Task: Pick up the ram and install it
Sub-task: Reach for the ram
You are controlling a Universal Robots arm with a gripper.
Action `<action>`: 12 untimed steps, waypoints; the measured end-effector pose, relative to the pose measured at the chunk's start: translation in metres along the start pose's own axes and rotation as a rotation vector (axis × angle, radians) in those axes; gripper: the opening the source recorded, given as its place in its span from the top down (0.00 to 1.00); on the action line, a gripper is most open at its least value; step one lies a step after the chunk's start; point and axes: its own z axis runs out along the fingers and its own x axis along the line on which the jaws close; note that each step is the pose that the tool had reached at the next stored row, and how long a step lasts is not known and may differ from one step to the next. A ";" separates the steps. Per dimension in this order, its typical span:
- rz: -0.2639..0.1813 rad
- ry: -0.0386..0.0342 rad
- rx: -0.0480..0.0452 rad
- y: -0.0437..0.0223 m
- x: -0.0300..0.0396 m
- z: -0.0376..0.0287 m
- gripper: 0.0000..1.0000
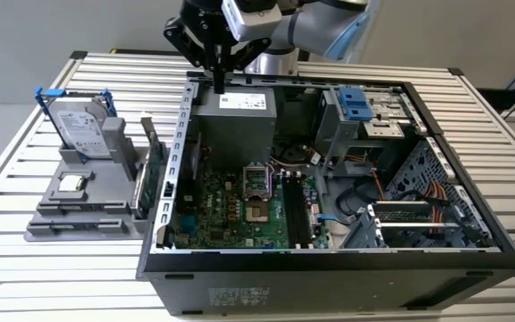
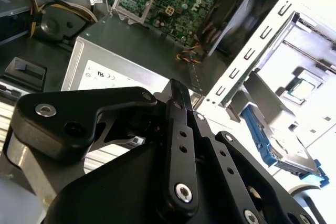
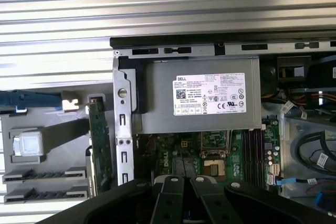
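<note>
A green expansion card is standing on edge in a grey holder (image 1: 88,201), just outside the case's wall on the exterior view's left. The first wrist view has the card (image 3: 100,148) beside that metal wall. My gripper (image 1: 219,84) hangs above the back edge of the open computer case, over the grey power supply (image 1: 235,111), well apart from the card. Its black fingers (image 2: 177,98) lie together, shut, with nothing between them. The black memory slots (image 1: 298,209) run along the green motherboard (image 1: 231,208) inside the case.
A silver hard drive in a blue frame (image 1: 83,131) and a small square processor chip (image 1: 74,181) sit in the same grey holder. Cables, a drive cage (image 1: 365,111) and metal brackets fill the case on the exterior view's right. Everything rests on a slatted white table (image 1: 25,268).
</note>
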 end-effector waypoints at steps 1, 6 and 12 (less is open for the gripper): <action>0.000 0.0000 0.0000 0.0000 0.0007 0.0000 1.00; 0.000 0.0000 0.0000 -0.0002 0.0034 0.0000 1.00; 0.000 0.0000 0.0000 -0.0004 0.0060 0.0002 1.00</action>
